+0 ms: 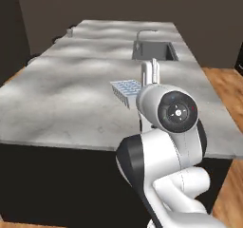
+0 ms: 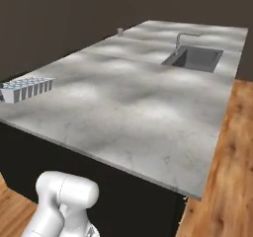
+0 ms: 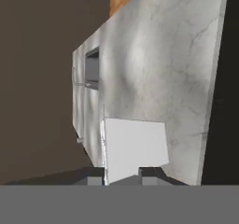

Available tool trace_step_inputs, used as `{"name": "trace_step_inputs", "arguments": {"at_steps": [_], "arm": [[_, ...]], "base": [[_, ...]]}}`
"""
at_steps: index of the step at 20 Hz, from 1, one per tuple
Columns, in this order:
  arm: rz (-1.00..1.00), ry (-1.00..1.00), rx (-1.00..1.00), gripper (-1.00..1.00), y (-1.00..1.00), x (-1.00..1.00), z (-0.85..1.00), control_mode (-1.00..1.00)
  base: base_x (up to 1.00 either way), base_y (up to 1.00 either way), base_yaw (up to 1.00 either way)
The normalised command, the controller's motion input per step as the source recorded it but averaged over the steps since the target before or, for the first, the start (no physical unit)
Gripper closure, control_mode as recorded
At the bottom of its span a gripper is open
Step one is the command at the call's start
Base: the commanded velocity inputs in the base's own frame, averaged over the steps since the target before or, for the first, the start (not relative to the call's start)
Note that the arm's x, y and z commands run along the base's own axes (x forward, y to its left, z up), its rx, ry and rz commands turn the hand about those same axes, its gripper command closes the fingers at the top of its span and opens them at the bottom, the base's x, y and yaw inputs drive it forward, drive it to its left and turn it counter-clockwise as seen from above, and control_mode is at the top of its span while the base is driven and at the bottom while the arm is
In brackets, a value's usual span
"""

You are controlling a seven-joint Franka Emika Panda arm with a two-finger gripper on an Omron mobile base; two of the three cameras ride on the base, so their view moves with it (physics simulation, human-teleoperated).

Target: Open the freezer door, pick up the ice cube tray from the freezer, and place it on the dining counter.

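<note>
The ice cube tray (image 1: 125,90), white with a grid of pale blue cubes, hangs just over the near part of the dining counter (image 1: 66,89). From the right base view the ice cube tray (image 2: 27,89) is at the marbled dining counter's (image 2: 133,98) left edge. I cannot tell whether it touches the stone. In the hand view my gripper (image 3: 122,174) is shut on the ice cube tray (image 3: 135,143), whose plain white side faces the camera, with the dining counter (image 3: 158,64) behind it. The freezer and its door are out of view.
An inset steel sink (image 1: 154,50) with a faucet (image 1: 143,32) sits at the counter's far right; the sink (image 2: 196,58) also appears in the right base view. A small cup (image 2: 119,31) stands at the far left edge. Wooden floor (image 2: 232,147) runs along the right.
</note>
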Motion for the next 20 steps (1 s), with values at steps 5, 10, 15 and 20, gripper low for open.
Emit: {"name": "trace_step_inputs", "arguments": {"at_steps": [5, 10, 15, 20], "arm": [[0.0, 0.0, 0.0, 1.0, 0.0, 0.0, 0.0, 1.0], [0.0, 0.0, 0.0, 1.0, 0.0, 0.0, 0.0, 1.0], [0.0, 0.0, 0.0, 1.0, 0.0, 0.0, 0.0, 1.0], [0.0, 0.0, 0.0, 1.0, 0.0, 0.0, 0.0, 1.0]], "base": [[0.28, 1.0, 0.5], [0.68, 1.0, 0.16], [0.87, 1.0, -0.03], [0.66, 1.0, -0.28]]}}
